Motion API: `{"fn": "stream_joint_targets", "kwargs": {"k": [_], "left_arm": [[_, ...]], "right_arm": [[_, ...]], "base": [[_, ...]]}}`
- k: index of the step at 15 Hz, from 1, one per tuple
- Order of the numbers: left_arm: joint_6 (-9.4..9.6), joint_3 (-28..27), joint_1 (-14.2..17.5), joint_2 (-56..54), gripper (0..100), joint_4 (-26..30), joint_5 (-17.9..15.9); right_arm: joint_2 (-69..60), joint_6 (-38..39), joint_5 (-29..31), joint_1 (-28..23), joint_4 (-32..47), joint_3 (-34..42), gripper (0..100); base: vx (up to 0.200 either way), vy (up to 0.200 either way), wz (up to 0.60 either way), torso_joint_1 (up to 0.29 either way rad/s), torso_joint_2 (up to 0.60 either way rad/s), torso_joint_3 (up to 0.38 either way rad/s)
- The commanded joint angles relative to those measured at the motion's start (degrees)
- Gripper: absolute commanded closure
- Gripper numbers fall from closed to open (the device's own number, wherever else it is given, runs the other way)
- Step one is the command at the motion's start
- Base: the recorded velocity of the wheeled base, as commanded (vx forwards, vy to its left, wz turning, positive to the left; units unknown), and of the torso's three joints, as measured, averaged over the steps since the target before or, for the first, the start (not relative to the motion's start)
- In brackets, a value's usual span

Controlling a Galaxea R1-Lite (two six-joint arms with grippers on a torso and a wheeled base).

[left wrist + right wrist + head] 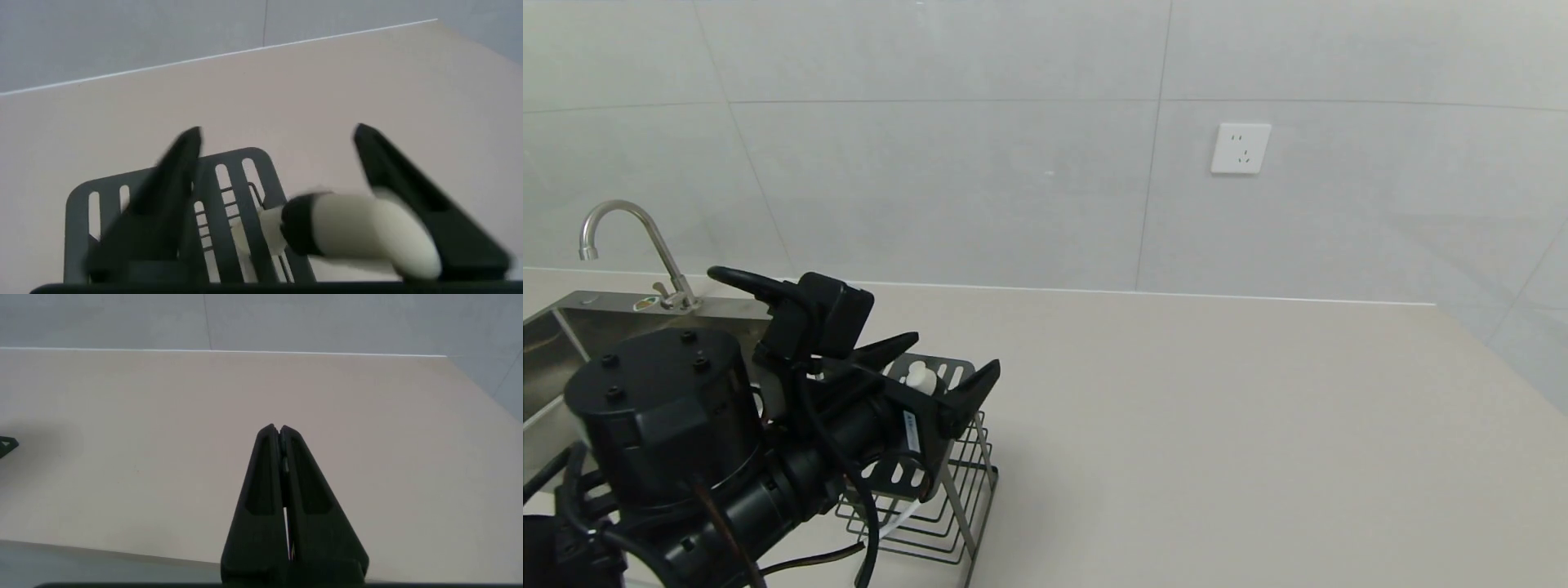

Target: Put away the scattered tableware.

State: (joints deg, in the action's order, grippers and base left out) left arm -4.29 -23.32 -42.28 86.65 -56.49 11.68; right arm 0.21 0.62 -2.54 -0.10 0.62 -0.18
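A dark metal cutlery rack with a slotted top plate stands on the beige counter near the sink. A white utensil handle sticks up out of it. My left gripper hangs just above the rack, open, its fingers on either side of the handle, which lies closer to one finger. Whether that finger touches the handle I cannot tell. My right gripper is shut with nothing in it, over bare counter away from the rack.
A steel sink with a curved faucet sits at the left. The beige counter stretches to the right, up to a tiled wall with a white socket.
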Motion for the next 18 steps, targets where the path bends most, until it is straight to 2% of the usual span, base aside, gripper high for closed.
{"fn": "stream_joint_targets", "kwargs": {"k": [1, 3, 4, 5, 6, 7, 8, 9, 11, 12, 13, 14, 15, 18], "left_arm": [[0.86, -0.1, 0.5, -1.6, 0, -0.1, -0.7], [4.91, 0.0, 0.7, -3.6, 0, -1.3, -6.6], [7.98, -0.1, 2.4, -4.4, 0, -3.2, -10.9], [9.39, -0.1, 4.0, -4.5, 0, -4.6, -13.8], [13.61, -0.1, 9.3, -4.5, 0, -9.6, -26.8], [13.78, -0.1, 9.7, -4.5, 0, -9.9, -27.5], [16.42, 0.1, 16.5, -4.5, 0, -13.4, -42.2], [16.68, 0.2, 18.5, -4.9, 0, -13.8, -46.0], [15.54, 0.3, 19.3, -6.7, 0, -13.9, -47.5], [11.67, 0.8, 19.4, -9.1, 0, -14.0, -47.5], [10.79, 0.9, 19.5, -9.8, 0, -14.0, -47.4], [8.77, 1.9, 19.9, -12.6, 0, -13.8, -46.8], [8.33, 2.1, 20.4, -13.5, 0, -13.8, -46.5], [7.02, 4.5, 25.1, -19.1, 0, -13.5, -41.9]], "right_arm": [[0.1, 0.0, 0.0, 0.0, 0.0, 0.0, 100], [0.1, 0.0, 0.0, 0.0, 0.0, 0.0, 100], [0.1, 0.0, 0.0, 0.0, 0.0, 0.0, 100], [0.1, 0.0, 0.0, 0.0, 0.0, 0.0, 100], [0.1, 0.0, 0.0, 0.0, 0.0, 0.0, 100], [0.1, 0.0, 0.0, 0.0, 0.0, 0.0, 100], [0.1, 0.0, 0.0, 0.0, 0.0, 0.0, 100], [0.1, 0.0, 0.0, 0.0, 0.0, 0.0, 100], [0.1, 0.0, 0.0, 0.0, 0.0, 0.0, 100], [0.1, 0.0, 0.0, 0.0, 0.0, 0.0, 100], [0.1, 0.0, 0.0, 0.0, 0.0, 0.0, 100], [0.1, 0.0, 0.0, 0.0, 0.0, 0.0, 100], [0.1, 0.0, 0.0, 0.0, 0.0, 0.0, 100], [0.1, 0.0, 0.0, 0.0, 0.0, 0.0, 100]], "base": [[0.000, 0.000, 0.00, 0.000, 0.00, 0.000], [0.000, 0.000, 0.00, 0.000, 0.00, 0.000], [0.000, 0.000, 0.00, 0.000, 0.00, 0.000], [0.000, 0.000, 0.00, 0.000, 0.00, 0.000], [0.000, 0.000, 0.00, 0.000, 0.00, 0.000], [0.000, 0.000, 0.00, 0.000, 0.00, 0.000], [0.000, 0.000, 0.00, 0.000, 0.00, 0.000], [0.000, 0.000, 0.00, 0.000, 0.00, 0.000], [0.000, 0.000, 0.00, 0.000, 0.00, 0.000], [0.000, 0.000, 0.00, 0.000, 0.00, 0.000], [0.000, 0.000, 0.00, 0.000, 0.00, 0.000], [0.000, 0.000, 0.00, 0.000, 0.00, 0.000], [0.000, 0.000, 0.00, 0.000, 0.00, 0.000], [0.000, 0.000, 0.00, 0.000, 0.00, 0.000]]}}
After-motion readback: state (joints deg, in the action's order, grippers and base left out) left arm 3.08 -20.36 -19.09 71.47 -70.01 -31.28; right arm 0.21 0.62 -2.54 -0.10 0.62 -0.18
